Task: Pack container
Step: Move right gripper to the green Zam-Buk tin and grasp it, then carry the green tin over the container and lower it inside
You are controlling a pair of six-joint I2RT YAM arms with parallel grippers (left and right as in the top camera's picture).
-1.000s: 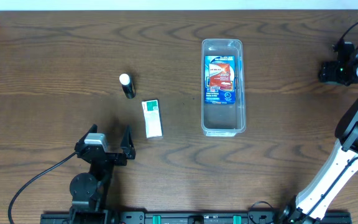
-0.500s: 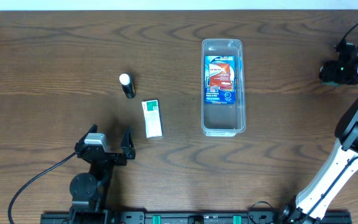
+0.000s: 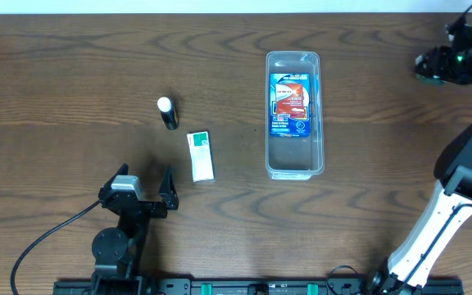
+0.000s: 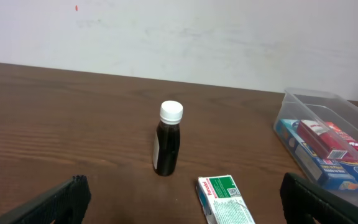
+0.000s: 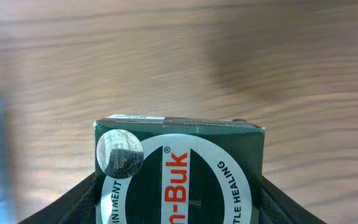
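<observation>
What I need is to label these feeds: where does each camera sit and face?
Overhead: above the brown wooden table, looking straight down; shows left gripper and right gripper.
Left wrist: low over the table, facing the white wall; its open fingers frame the lower corners.
Right wrist: facing down at the table, blurred; its fingers clamp a dark green cardboard box.
Shared: overhead and left wrist both show the white-capped dark bottle, the green-and-white carton and the clear plastic container.

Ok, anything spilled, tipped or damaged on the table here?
Nothing stands out: the bottle stands upright and capped, the green-and-white box lies flat, and the container sits intact with a blue box inside.
</observation>
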